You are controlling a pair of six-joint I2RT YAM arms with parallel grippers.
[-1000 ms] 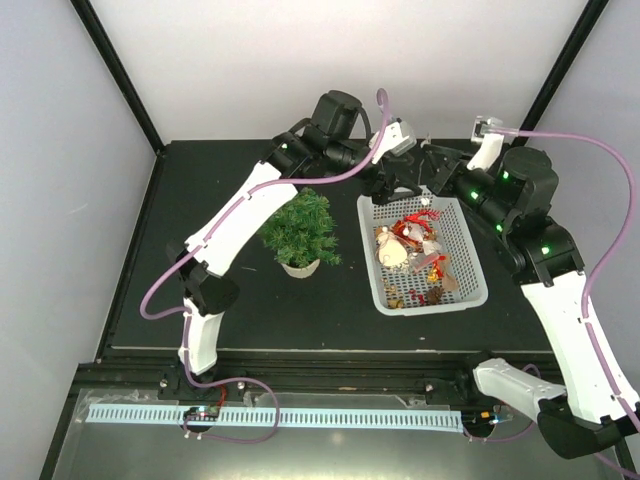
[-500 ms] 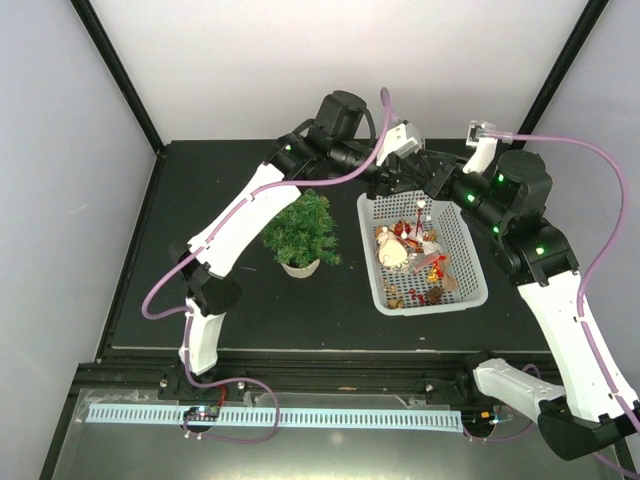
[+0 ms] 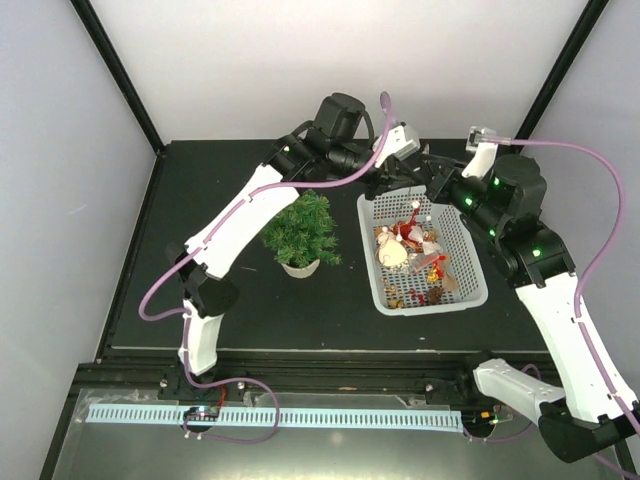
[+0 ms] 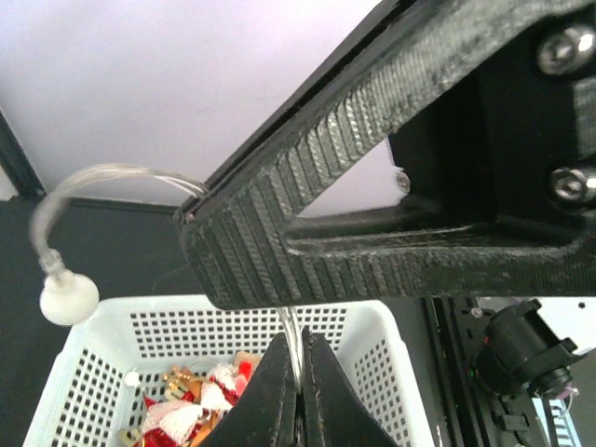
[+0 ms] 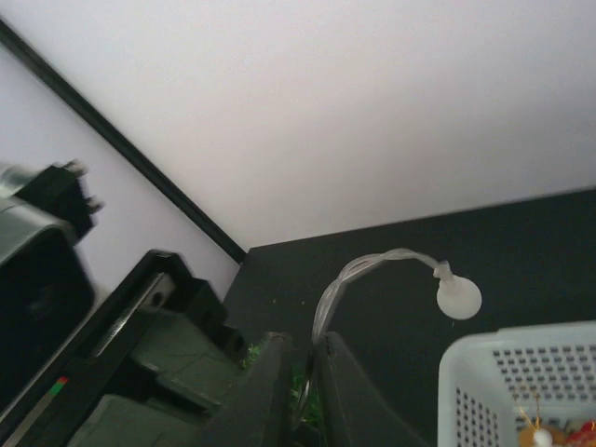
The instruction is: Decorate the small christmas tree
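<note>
Found the left gripper [image 4: 298,377] pinched fully shut on a clear strand [image 4: 116,182], running up from the fingertips, passing behind the right arm's finger and curling out to a white bead [image 4: 68,300] at the free end. Found the right gripper [image 5: 300,363] closed almost to touching on seemingly the same strand, arching away to the same bead. Placed both, from the overhead view, raised together over the far edge of the white perforated basket [image 3: 432,306]. Could not confirm any ornament on the strand's other end; made out only a small pale thing dangling above the ornaments [image 3: 410,250]. Found the small christmas tree [image 3: 300,228] standing upright in its whitish pot [image 3: 300,267] on the black tabletop [image 3: 200,290], just left of the basket and apart from it. Put the tree, therefore, to the left of the grippers, nearer the arm bases and below them, trunk axis vertical. Judged the left arm the nearer one, with its forearm passing just behind the treetop, and so the likelier to carry the strand leftward and down onto a branch. Judged the room ample: bare black surface around the pot, the basket wall the only near obstacle. Reckoned the strand thin and springy, easy to lose among soft needles without a release by one gripper first.
</note>
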